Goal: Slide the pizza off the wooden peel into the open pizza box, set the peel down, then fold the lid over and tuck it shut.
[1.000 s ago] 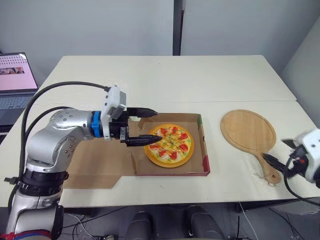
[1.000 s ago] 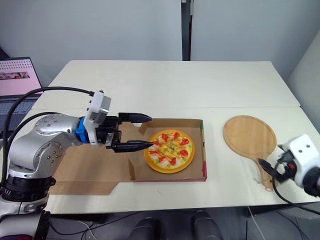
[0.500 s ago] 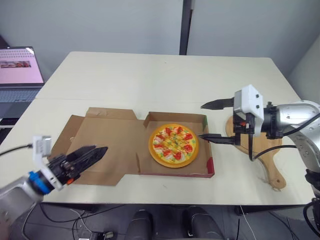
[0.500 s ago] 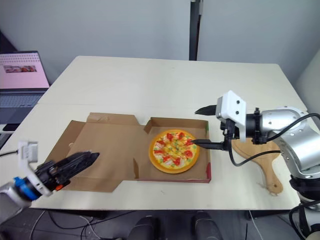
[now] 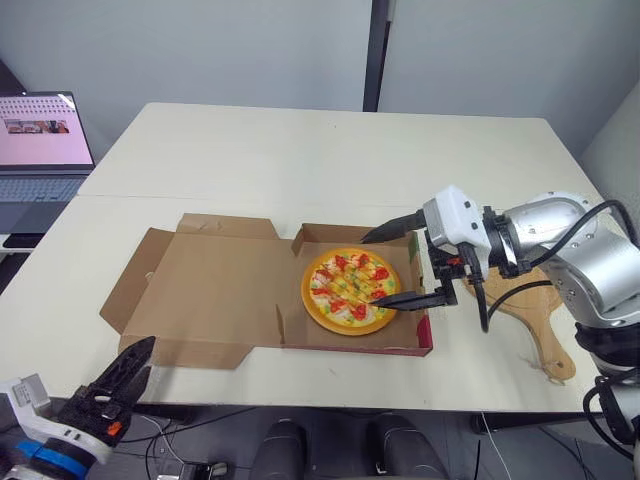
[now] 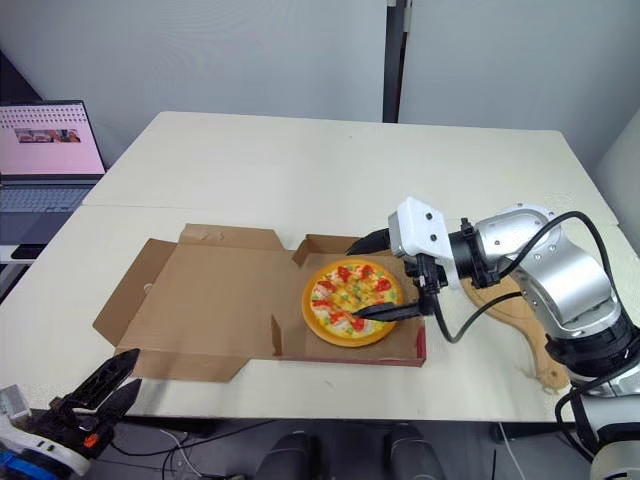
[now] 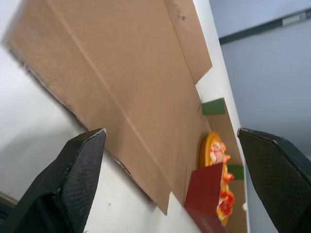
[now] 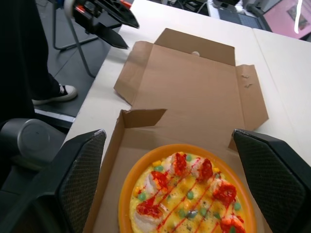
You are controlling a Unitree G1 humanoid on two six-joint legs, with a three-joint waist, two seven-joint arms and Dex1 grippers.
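**Right gripper** (image 5: 372, 270): mine; fingers spread wide, one on either side above the pizza. Half a second ago it hung at the box's right wall; it has since come in over the tray

**Left gripper** (image 6: 130, 372): fingers apart, holding nothing. It has drawn back from the lid's near edge to just above the table's front strip, by the lid's near-left corner

**Pizza** (image 5: 350, 290): flat in the tray of the pizza box (image 5: 335, 233), towards the right wall; place unchanged

**Lid** (image 5: 210, 300): lying open on the table (image 5: 300, 140), left of the tray, nothing touching it

**Wooden peel** (image 5: 545, 345): bare, on the table just right of the box, its round blade partly hidden

**Standing of task:** slide and set-down look done; fold and tuck remain. I judge neither gripper placed for the lid yet

**Writing:** none legible on the box (plain brown card, red outer wall, green patches). The laptop (image 5: 40, 150) screen is lit, its text too small to read
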